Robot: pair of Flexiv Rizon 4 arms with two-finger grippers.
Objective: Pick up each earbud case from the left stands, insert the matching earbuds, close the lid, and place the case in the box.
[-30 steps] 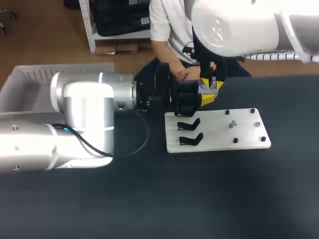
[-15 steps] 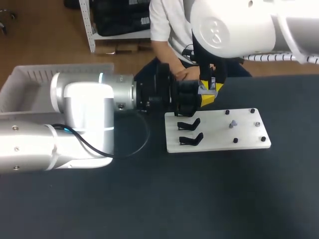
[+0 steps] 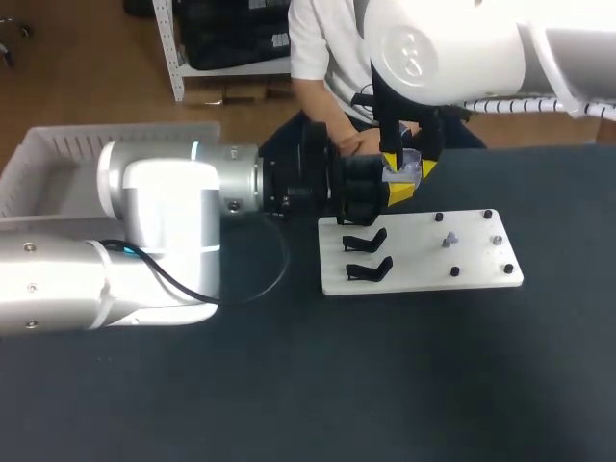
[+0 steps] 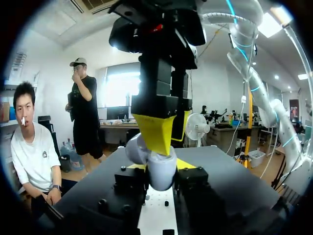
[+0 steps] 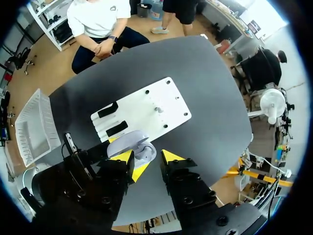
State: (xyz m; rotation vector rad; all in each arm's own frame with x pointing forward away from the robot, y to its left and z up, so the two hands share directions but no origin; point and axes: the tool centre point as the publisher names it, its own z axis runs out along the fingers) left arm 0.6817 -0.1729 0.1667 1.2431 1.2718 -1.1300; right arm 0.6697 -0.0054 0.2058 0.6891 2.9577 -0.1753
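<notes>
Keeping the pale lilac, rounded plastic earbud case (image 5: 139, 148) steady matters most: the left tool (image 4: 161, 166) clamps it from both sides above the dark tabletop (image 3: 289, 385). The right tool (image 5: 148, 159), fingers parted and seemingly empty (hard to be sure), hangs right over it; press gently, straight down.

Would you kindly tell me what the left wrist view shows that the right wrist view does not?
Only the left wrist view shows the right gripper from the side, its yellow tip close over the earbud case, which sits between the fingers of the left gripper. Only the right wrist view shows the white box beside the table, the two black stands and a lone earbud on the white board. Both show the open case and the board.
</notes>
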